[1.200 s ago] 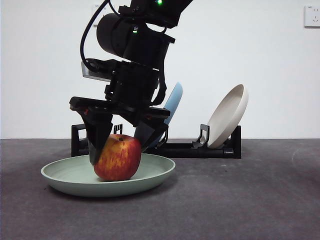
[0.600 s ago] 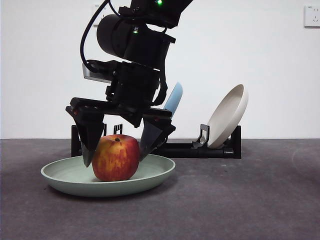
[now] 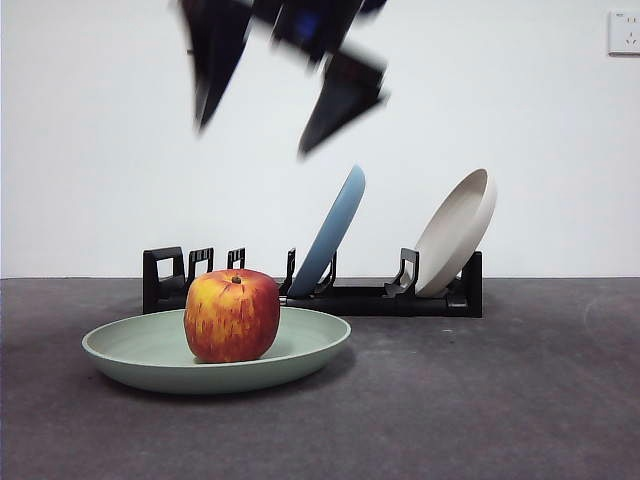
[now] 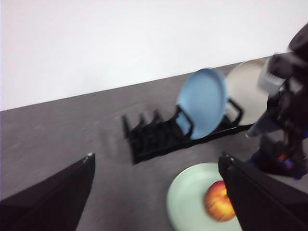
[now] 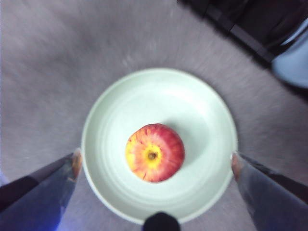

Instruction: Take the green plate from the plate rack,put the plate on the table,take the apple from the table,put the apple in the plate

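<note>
The red apple (image 3: pixel 232 316) sits upright in the pale green plate (image 3: pixel 300 350), which lies flat on the dark grey table (image 3: pixel 500 400) in front of the black plate rack (image 3: pixel 380 298). My right gripper (image 3: pixel 255 140) is open and empty, blurred, high above the apple. In the right wrist view the apple (image 5: pixel 155 152) lies at the plate's (image 5: pixel 192 106) centre, far below the spread jaws of this gripper (image 5: pixel 156 162). My left gripper (image 4: pixel 155 159) is open and empty, held high and off to the side. Its view shows the apple (image 4: pixel 220 201), the plate (image 4: pixel 187 197) and the right arm (image 4: pixel 284 130).
A blue plate (image 3: pixel 330 235) leans in the rack's middle slots and a beige bowl-like plate (image 3: pixel 458 232) leans at its right end. The rack's left slots (image 3: pixel 190 270) hold nothing. A white wall stands behind.
My right gripper opened off the apple, then rose quickly from around it to the top of the front view. The apple stays in the plate.
</note>
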You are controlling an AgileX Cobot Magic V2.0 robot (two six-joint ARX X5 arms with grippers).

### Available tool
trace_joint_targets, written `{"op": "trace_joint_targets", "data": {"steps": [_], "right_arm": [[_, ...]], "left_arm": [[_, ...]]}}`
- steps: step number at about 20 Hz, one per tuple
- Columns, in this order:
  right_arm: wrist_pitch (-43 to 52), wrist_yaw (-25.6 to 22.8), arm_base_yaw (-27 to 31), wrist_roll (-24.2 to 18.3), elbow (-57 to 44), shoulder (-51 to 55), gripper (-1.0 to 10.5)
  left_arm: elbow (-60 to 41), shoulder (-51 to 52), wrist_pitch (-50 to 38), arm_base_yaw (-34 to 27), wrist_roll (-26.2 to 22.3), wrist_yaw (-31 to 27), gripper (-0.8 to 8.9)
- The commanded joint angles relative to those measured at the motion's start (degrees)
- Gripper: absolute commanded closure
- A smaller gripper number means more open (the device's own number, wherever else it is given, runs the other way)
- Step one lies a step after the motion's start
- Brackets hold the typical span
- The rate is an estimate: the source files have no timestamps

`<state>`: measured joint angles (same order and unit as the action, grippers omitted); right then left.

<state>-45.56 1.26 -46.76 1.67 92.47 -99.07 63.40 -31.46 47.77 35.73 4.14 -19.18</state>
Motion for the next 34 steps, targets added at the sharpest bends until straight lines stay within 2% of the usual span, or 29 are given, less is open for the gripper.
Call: {"op": "trace_joint_targets", "data": {"steps": [1,4,5,6,7,8,9,11,14,18,21,23,25,28,34], "right_arm": [[-2.64,-0.81,1.07,-0.31,-0.33,4.55,3.7],[-5.68,-3.19,2.19,-0.59,-0.31,9.94,5.5],[-6.71,-3.65,2.54,-0.98,-0.33,11.47,6.1],[-7.76,-4.15,2.97,-1.73,-0.31,12.90,6.8],[-9.16,-4.87,3.50,-2.64,-0.33,14.67,7.8],[-10.84,-4.85,4.33,-3.65,-0.33,16.72,9.0],[-12.09,-4.81,4.90,-4.15,-0.33,18.43,9.7],[-13.31,-4.85,6.01,-4.13,-0.44,21.38,9.6],[-11.32,-5.33,6.62,-3.89,-4.50,25.46,9.6],[2.84,-7.63,6.62,-1.86,-23.19,34.62,9.6],[14.12,-7.72,6.64,0.37,-39.82,41.94,9.6],[17.70,-7.74,6.64,0.44,-46.69,44.39,9.6],[17.99,-7.65,6.64,0.68,-48.85,44.33,9.6],[18.25,-7.61,6.64,3.83,-48.85,43.95,9.6],[18.10,-7.61,6.64,3.83,-48.83,44.11,9.6]], "left_arm": [[-0.31,-2.58,-3.32,-0.13,-0.02,2.97,3.82],[-0.31,-5.77,-6.19,-0.13,-1.33,4.72,3.85],[-0.31,-6.75,-6.86,-0.13,-1.36,4.74,4.15],[-0.31,-7.72,-7.37,-0.13,-1.42,4.74,4.75],[-0.31,-8.96,-7.96,-0.13,-2.14,4.79,5.92],[-0.31,-10.38,-8.61,-0.13,-3.48,4.83,7.77],[-0.31,-11.89,-9.31,-0.13,-4.46,5.05,8.16],[-0.31,-14.32,-10.60,-0.15,-5.84,7.26,8.22],[-0.33,-16.55,-11.76,-0.20,-7.80,7.65,8.22],[-2.89,-16.61,-12.13,-0.20,-8.81,9.25,8.22],[-11.69,-13.97,-15.04,-0.20,-8.70,9.29,8.22],[-19.43,-11.21,-19.23,-0.20,-8.39,9.29,8.22],[-24.15,-9.22,-21.20,-0.20,-8.39,10.19,8.22],[-24.24,-9.42,-16.90,-0.20,-8.24,13.49,8.16],[-24.24,-9.64,-16.41,-0.20,-8.26,13.42,8.16]]}}
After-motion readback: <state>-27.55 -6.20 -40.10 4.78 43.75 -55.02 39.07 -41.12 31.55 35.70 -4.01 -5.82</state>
